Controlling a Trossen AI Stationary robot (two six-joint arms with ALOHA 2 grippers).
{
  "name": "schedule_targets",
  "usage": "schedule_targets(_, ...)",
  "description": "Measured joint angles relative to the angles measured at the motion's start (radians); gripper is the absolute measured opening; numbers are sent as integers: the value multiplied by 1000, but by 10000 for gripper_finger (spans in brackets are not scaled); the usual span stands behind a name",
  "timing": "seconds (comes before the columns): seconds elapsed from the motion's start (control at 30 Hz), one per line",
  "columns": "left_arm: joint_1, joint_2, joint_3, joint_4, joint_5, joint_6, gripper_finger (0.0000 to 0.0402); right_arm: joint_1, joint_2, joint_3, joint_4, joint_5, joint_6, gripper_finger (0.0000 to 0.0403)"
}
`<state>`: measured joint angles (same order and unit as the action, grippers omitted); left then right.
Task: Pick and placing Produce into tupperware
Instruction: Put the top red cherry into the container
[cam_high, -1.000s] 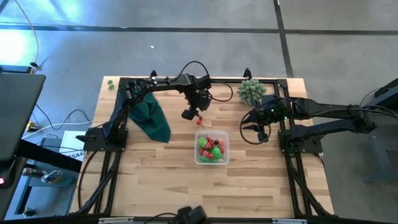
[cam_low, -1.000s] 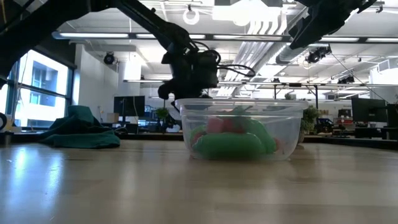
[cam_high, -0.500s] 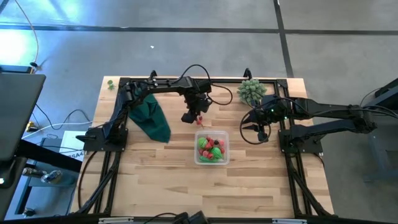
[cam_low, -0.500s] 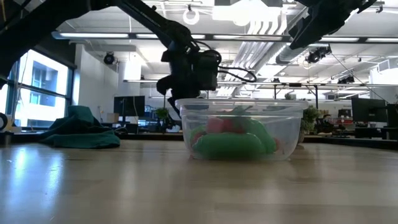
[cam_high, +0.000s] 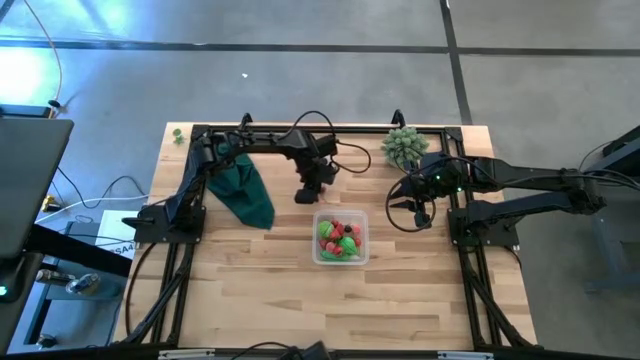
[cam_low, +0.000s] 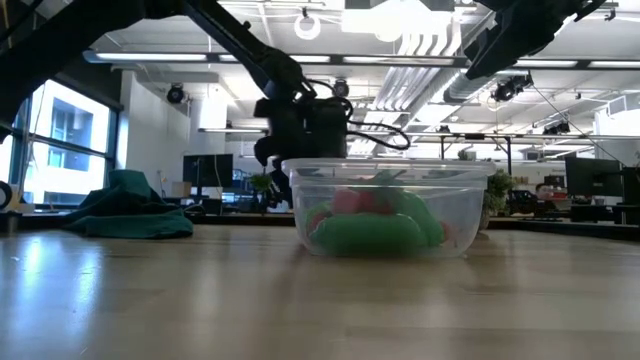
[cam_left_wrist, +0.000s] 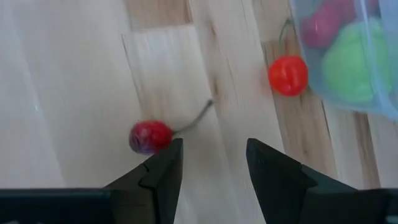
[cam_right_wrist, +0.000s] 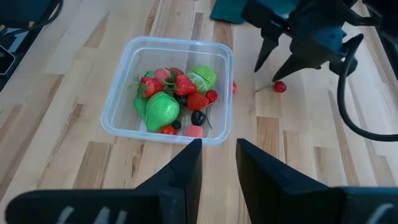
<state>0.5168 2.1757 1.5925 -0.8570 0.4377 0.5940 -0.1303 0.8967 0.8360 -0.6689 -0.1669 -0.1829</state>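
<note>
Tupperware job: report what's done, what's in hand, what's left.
Done: the tupperware already holds strawberries, green pieces and dark berries. In hand: nothing; the left gripper is open above a stemmed red cherry on the table. Left: that cherry and a red ball beside the tupperware wall. The right gripper waits, open.

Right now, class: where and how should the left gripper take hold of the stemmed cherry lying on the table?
Grip the cherry by its round red body, coming straight down. The thin stem lies flat on the wood, too slim to pinch. The left gripper is open beside it and probably needs shifting until the fingers straddle the ball. The tupperware stands clear of it.
</note>
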Motion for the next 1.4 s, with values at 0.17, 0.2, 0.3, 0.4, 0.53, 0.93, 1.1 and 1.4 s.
schedule_targets(0.17, -16, 0, 0, 42, -8, -33, 166, 0, 0, 0, 0, 0, 0, 89)
schedule_targets(0.2, -16, 0, 0, 40, -5, -26, 166, 0, 0, 0, 0, 0, 0, 89)
schedule_targets(0.3, -11, -3, 0, 46, -2, -15, 166, 0, 0, 0, 0, 0, 0, 89)
schedule_targets(0.4, -2, -16, 0, 70, -12, -15, 165, 0, 0, 0, 0, 0, 0, 89)
schedule_targets(0.53, 7, -42, 0, 88, -52, 4, 165, 0, 0, 0, 0, 0, 0, 89)
schedule_targets(0.93, 14, -46, -16, 78, -103, 223, 166, 0, 0, 0, 0, 0, 0, 89)
schedule_targets(1.1, 13, -46, -31, 81, -113, 322, 166, 0, 0, 0, 0, 0, 0, 89)
schedule_targets(1.4, 13, -46, -31, 114, -137, 472, 166, 0, 0, 0, 0, 0, 0, 89)
